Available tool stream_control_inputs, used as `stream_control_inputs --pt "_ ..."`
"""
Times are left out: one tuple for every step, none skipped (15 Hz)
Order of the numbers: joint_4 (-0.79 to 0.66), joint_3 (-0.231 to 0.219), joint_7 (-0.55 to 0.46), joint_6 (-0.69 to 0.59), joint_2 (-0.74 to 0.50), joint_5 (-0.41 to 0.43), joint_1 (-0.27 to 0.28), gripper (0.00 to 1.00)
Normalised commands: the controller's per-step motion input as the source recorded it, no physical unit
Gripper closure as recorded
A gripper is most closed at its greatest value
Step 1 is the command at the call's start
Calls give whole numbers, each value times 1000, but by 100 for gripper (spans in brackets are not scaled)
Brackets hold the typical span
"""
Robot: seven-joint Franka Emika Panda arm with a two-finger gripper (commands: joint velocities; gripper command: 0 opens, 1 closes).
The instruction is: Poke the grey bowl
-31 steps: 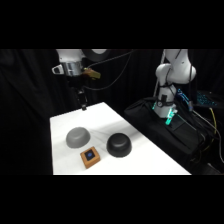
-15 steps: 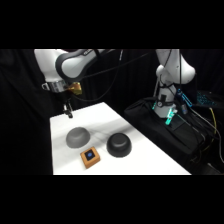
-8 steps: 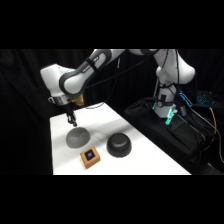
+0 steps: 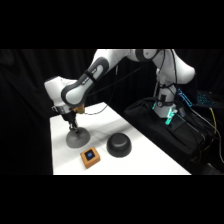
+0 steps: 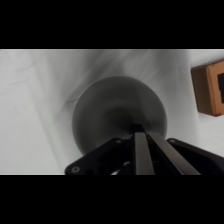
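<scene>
Side view first: my gripper (image 4: 73, 125) hangs directly over the grey bowl (image 4: 78, 138), its tip down at the crown of the dome. Whether it presses there or stops just short, I cannot tell from this angle. The grey bowl sits upside down on the white table (image 4: 145, 160), toward the table's left end. Just beside the bowl, on its near right, lies the small brown block (image 4: 90, 157) with the blue middle, and further right of the bowl stands the black bowl (image 4: 119, 145), apart from both.

Wrist view next: the grey bowl (image 5: 107, 115) fills the middle of the picture, right under my fingers (image 5: 141, 150), which lie together as one narrow bar with no gap showing, so I read my gripper (image 5: 140, 131) as closed and holding nothing. The tip points at the dome's top. The brown block (image 5: 210, 87) shows to the bowl's right.

I judge the approach done and the poke at or near contact; what remains is at most a slight push, then lifting away.
</scene>
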Motion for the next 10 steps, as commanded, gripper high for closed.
stream_control_inputs --pt "203 85 -103 134 163 130 -68 100" --pt "197 81 -109 122 149 123 -66 100" --pt "159 54 -88 127 116 94 -49 100" --pt "120 41 -80 128 82 86 -44 100" --pt "42 17 -65 106 -6 57 -25 100" --pt "-51 -28 -6 81 -114 16 9 100" --pt "-160 -37 -24 31 -249 -9 22 100" --pt "-227 -49 -32 -25 -343 -37 36 100" --pt "-279 -49 -18 -76 -419 -32 36 100" --pt "-318 -4 -91 -114 -481 8 4 100"
